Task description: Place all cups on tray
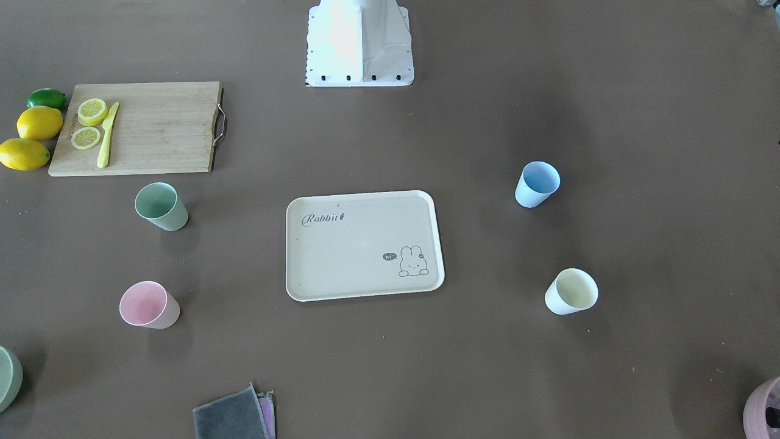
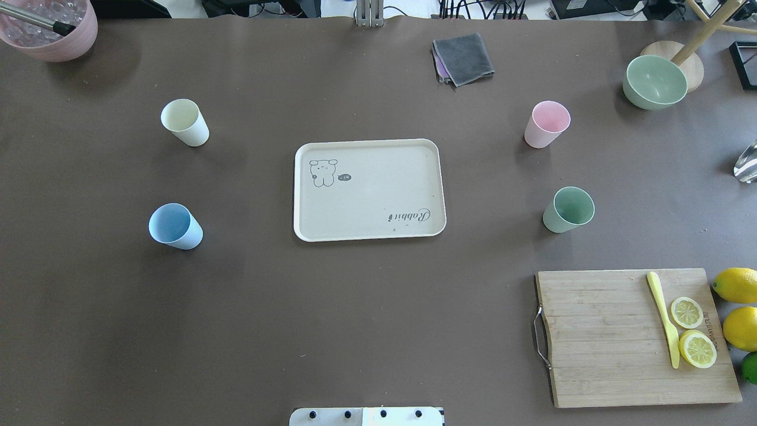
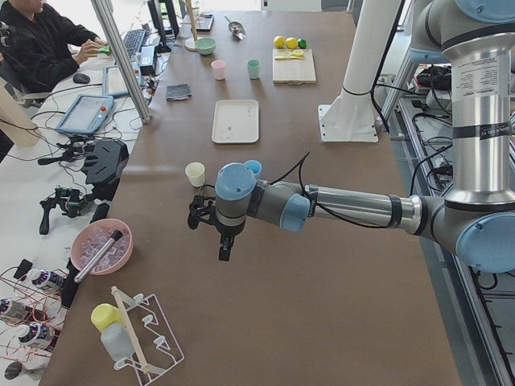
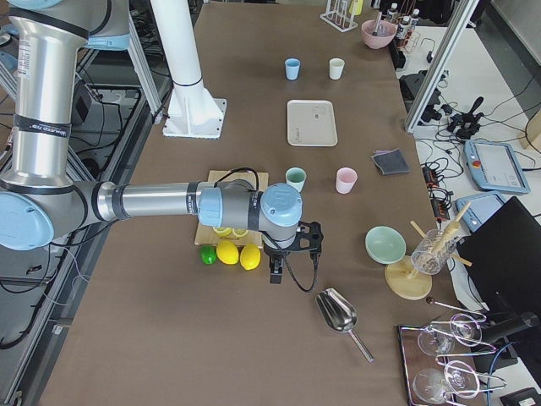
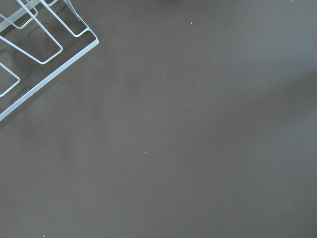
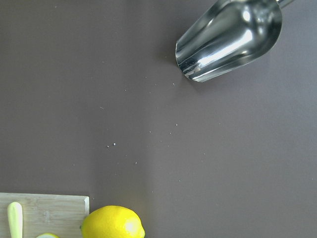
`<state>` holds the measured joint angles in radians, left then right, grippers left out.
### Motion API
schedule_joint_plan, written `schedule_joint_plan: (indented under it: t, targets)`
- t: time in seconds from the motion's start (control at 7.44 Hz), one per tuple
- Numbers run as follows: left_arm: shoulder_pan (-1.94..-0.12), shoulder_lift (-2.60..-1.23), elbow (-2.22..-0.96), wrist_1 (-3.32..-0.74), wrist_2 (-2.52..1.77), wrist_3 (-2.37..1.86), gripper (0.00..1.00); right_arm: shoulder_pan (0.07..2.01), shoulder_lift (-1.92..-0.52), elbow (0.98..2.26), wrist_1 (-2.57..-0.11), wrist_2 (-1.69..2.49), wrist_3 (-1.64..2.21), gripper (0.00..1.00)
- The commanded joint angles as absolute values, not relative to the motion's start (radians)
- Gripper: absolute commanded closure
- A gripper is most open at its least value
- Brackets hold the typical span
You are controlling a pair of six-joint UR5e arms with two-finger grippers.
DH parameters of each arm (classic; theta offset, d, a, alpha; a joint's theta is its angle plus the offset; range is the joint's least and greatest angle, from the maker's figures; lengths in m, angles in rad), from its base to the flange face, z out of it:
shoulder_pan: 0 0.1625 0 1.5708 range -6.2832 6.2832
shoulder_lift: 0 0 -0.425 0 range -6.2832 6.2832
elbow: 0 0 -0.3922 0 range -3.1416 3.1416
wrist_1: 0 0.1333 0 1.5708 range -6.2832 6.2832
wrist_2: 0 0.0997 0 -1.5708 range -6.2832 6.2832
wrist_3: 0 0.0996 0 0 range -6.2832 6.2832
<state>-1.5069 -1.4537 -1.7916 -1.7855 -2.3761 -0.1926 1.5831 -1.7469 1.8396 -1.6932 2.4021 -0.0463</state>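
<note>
The beige tray [image 2: 378, 192] with "Rabbit" lettering lies at the table's middle, with nothing on it. All four cups stand upright on the table around it. The cream-yellow cup [image 2: 184, 122] and the light blue cup [image 2: 174, 226] are on the overhead view's left. The pink cup [image 2: 547, 123] and the sage green cup [image 2: 568, 209] are on its right. My left gripper [image 3: 217, 233] hovers over the table's left end, beyond the cups. My right gripper [image 4: 292, 254] hovers near the lemons at the right end. Both grippers are open.
A bamboo cutting board [image 2: 597, 337] with lemon slices and a yellow knife lies front right, lemons [image 2: 736, 285] beside it. A green bowl [image 2: 654, 81], a grey cloth [image 2: 463, 58] and a mauve pot [image 2: 50, 29] stand at the far edge. A metal scoop [image 6: 230, 39] and a wire rack [image 5: 34, 44] lie below the wrists.
</note>
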Motion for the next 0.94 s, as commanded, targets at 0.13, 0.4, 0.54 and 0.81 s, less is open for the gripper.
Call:
schedule_joint_plan:
  t: [0.13, 0.4, 0.54, 0.81]
  targets:
    - [-1.426, -1.549, -1.809, -1.786, -2.369, -0.239, 0.02, 1.582, -1.743, 1.873, -1.692, 2.448, -0.043, 0.00]
    - [-1.352, -1.604, -1.813, -1.869, -2.375, -0.390, 0.02, 1.580, -1.741, 1.881, -1.646, 2.470, -0.037, 0.00]
    - [-1.301, -1.638, -1.803, -1.861, -2.381, -0.402, 0.02, 1.580, -1.740, 1.881, -1.646, 2.470, -0.037, 0.00]
    - [-1.218, -1.683, -1.804, -1.859, -2.355, -0.493, 0.02, 1.563, -1.733, 1.882, -1.646, 2.468, -0.035, 0.00]
